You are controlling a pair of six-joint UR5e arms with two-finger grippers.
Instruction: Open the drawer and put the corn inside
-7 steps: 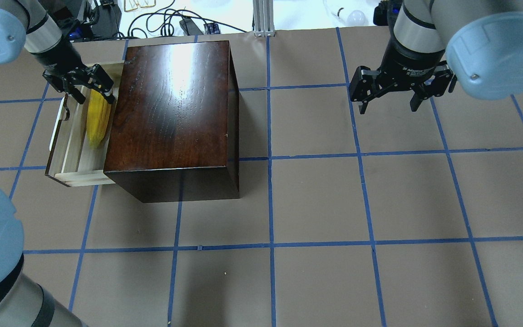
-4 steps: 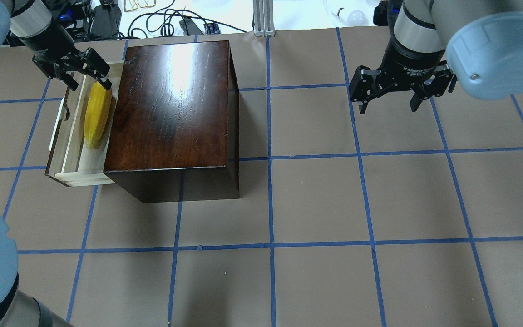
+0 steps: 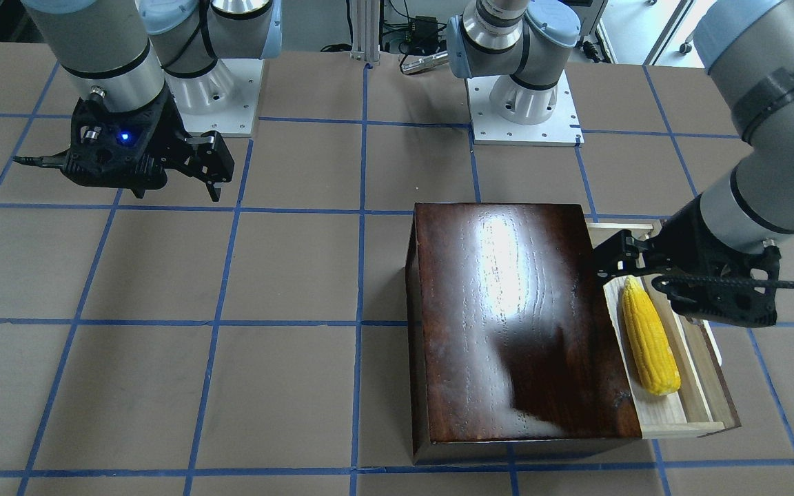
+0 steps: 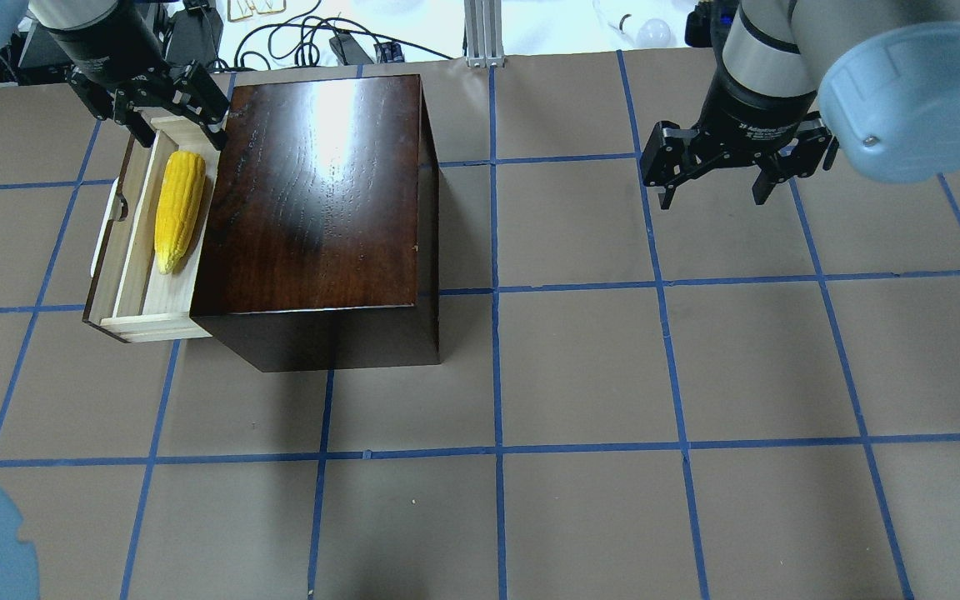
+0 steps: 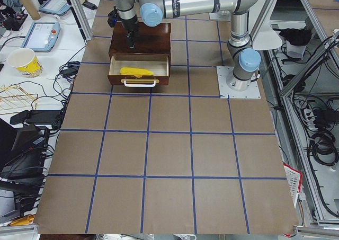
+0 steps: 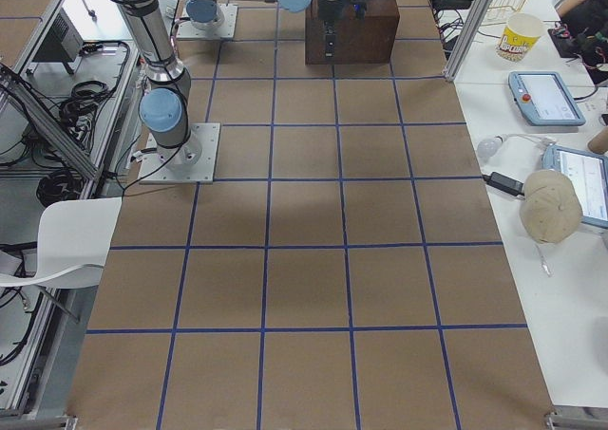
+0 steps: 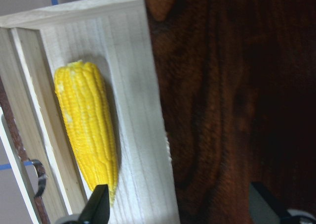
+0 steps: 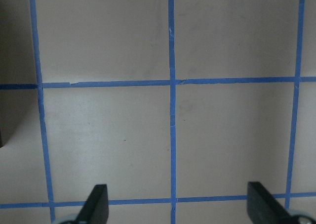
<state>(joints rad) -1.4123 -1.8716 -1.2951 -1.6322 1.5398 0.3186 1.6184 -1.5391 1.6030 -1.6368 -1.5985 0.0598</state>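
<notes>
The drawer (image 4: 147,321) stands pulled out of the dark glossy box (image 4: 313,192) on the box's left side, its white handle (image 4: 99,250) outermost. The yellow corn (image 4: 177,208) lies lengthwise on the pale drawer floor, touched by no gripper; it also shows in the front-facing view (image 3: 648,337) and the left wrist view (image 7: 86,130). My left gripper (image 4: 182,137) is open and empty, above the drawer's far end and the box edge. My right gripper (image 4: 712,196) is open and empty over bare table at the far right.
The brown table has a blue tape grid (image 4: 497,450). Cables and clutter (image 4: 305,42) lie beyond the far edge. The robot bases (image 3: 521,103) stand at the near side. The box is the only tall obstacle.
My left gripper has drawn back from over the corn's thick end toward the table's far edge. The corn stays lying in the drawer. The right arm has not moved.
</notes>
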